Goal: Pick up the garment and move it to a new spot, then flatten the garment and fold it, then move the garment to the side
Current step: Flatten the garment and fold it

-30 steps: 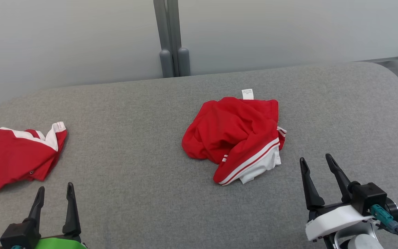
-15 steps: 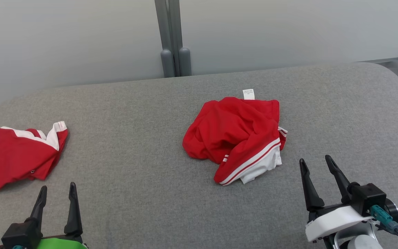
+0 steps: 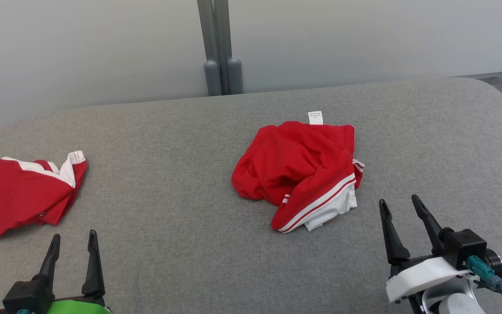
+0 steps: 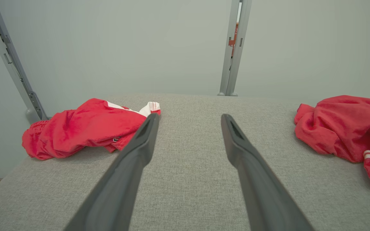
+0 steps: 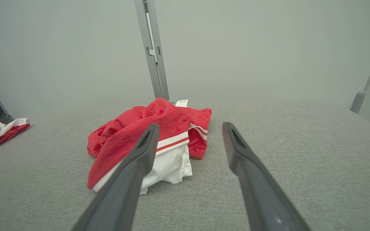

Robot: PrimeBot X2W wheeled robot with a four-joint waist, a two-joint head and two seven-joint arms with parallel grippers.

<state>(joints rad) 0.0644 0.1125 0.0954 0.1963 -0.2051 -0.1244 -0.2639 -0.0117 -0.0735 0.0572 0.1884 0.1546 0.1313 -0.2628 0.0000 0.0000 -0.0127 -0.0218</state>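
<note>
Head view: crumpled red garment with white striped trim lies heaped mid-way across the grey padded surface, so pick-up, flattening, folding and the move aside all look left to do; a second red garment lies at the left edge. Left gripper and right gripper hover near the front edge, jaws spread wide, holding nothing. White care label pokes out at the heap's far side; print too small to read.
</note>
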